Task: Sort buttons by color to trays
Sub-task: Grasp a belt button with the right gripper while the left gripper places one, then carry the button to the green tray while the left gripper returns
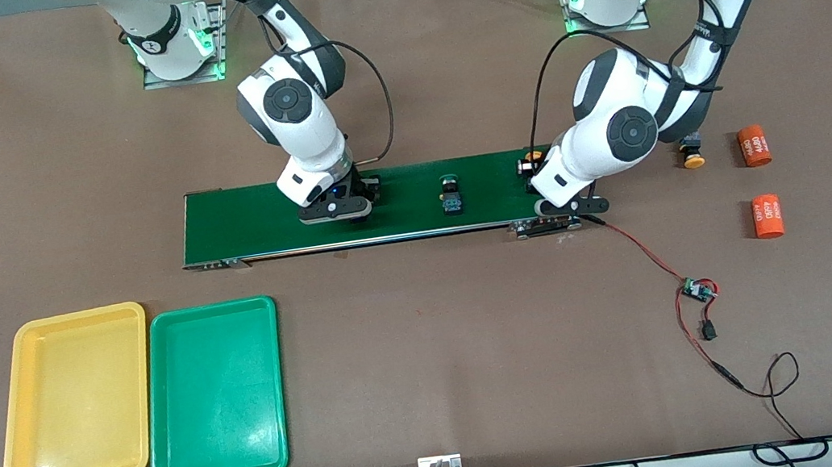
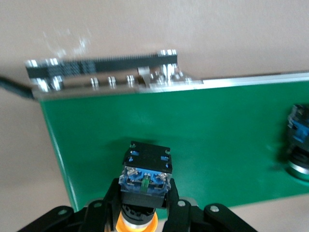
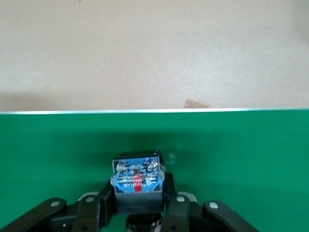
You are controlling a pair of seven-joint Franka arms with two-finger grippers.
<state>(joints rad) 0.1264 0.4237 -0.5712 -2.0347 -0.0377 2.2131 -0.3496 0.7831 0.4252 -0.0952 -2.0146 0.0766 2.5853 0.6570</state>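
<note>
Right gripper (image 1: pixel 359 207) sits low over the conveyor belt (image 1: pixel 260 221), toward the right arm's end of it, and its fingers (image 3: pixel 104 203) are clamped on the black body of a button (image 3: pixel 137 181). The right wrist view shows that button's blue terminal face pointing up between the pads; its cap is hidden below, so its colour cannot be told.

Nearer the front camera than the belt, at the right arm's end of the table, the yellow tray (image 1: pixel 15 453) and the green tray (image 1: pixel 171 463) lie side by side, just apart, the green one closer to the table's middle. No button shows in either.

At the middle of the belt a second button (image 1: pixel 450 195) lies loose; its cap colour is hard to make out.

At the left arm's end of the belt, the left gripper (image 1: pixel 537 167) has its fingers (image 2: pixel 176 205) closed on a yellow-capped button (image 2: pixel 145 181), whose orange-yellow cap shows below the black body in the left wrist view, over the belt's end by the belt's metal roller bracket (image 2: pixel 106 79).

On the bare table past that end lies another yellow-capped button (image 1: pixel 692 151), cap toward the front camera. Two orange cylinders (image 1: pixel 754 145) lie close to it, one nearer the front camera than the other. A red and black wire (image 1: pixel 647 254) runs from the belt's end to a small circuit board (image 1: pixel 697 290).
</note>
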